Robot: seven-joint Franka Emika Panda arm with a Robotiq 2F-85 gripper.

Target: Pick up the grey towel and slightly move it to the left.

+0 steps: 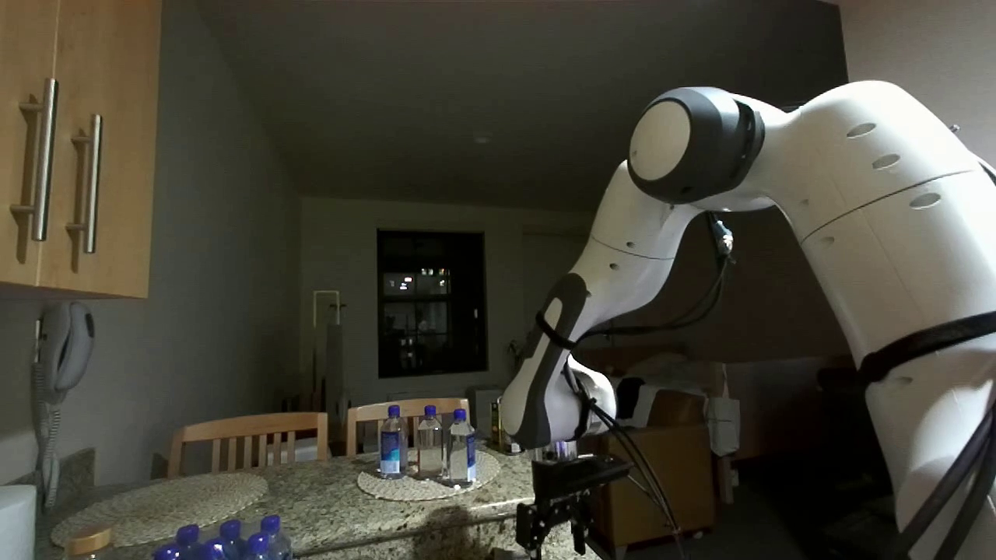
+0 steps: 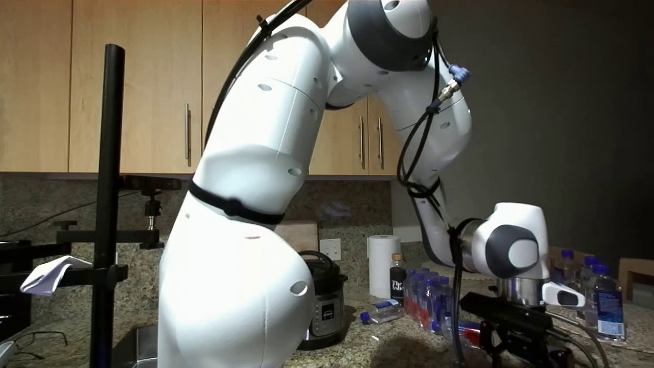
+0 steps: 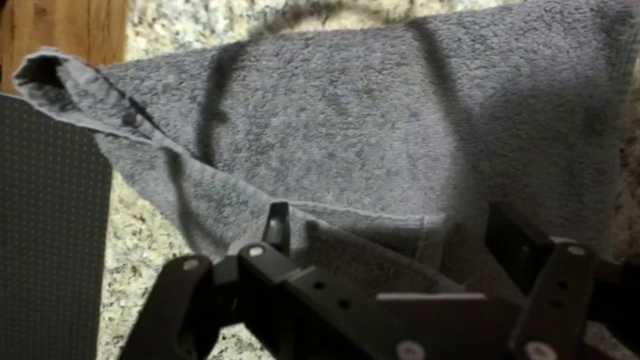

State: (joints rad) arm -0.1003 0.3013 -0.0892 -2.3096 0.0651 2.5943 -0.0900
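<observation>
The grey towel point(image 3: 340, 120) lies on the speckled stone counter in the wrist view. One of its edges is folded over, and a rolled-up corner stands open at the upper left. My gripper point(image 3: 395, 235) is open, with its two fingers wide apart over the towel's folded part. No cloth is seen pinched between the fingers; whether the fingertips touch the towel I cannot tell. The gripper also shows at the bottom of an exterior view point(image 1: 554, 525) and at the lower right of an exterior view point(image 2: 526, 347). The towel is out of view in both exterior views.
A dark dotted panel point(image 3: 50, 225) and a wooden piece point(image 3: 65, 30) lie left of the towel. Three water bottles point(image 1: 430, 447) stand on a woven mat. More bottles point(image 2: 424, 301), a paper towel roll point(image 2: 383, 266) and a pressure cooker point(image 2: 327, 306) stand on the counter point(image 1: 311, 498).
</observation>
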